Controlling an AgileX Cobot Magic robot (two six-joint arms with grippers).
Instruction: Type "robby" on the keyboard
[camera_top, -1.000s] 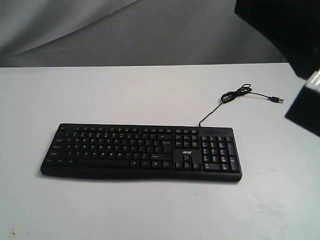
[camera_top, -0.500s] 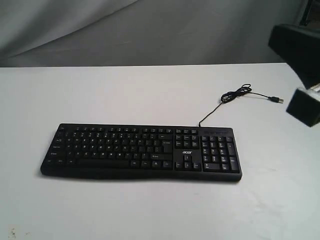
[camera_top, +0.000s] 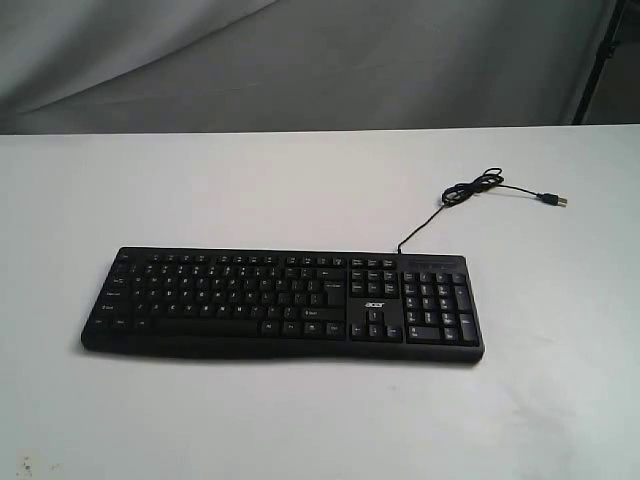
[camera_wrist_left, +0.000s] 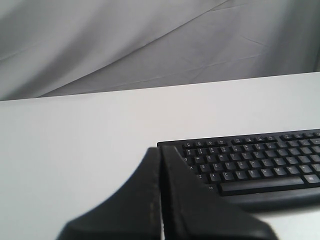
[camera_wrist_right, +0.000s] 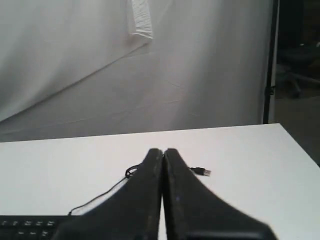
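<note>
The wide black keyboard with white legends lies on the white table, number pad to the right, an "acer" logo beside the arrow keys. Its thin black cable curls behind it and ends in a loose USB plug. Neither gripper appears in the exterior view. In the left wrist view my left gripper is shut and empty, held above the table off the keyboard's left end. My right gripper is shut and empty too, with the cable and plug beyond its tips.
A grey cloth backdrop hangs behind the table. A dark stand pole rises at the far right. The table's right edge shows in the right wrist view, with a dark room past it.
The black right arm at the right edge of the exterior view has drawn back and left the frame. The keyboard and cable have not moved.
</note>
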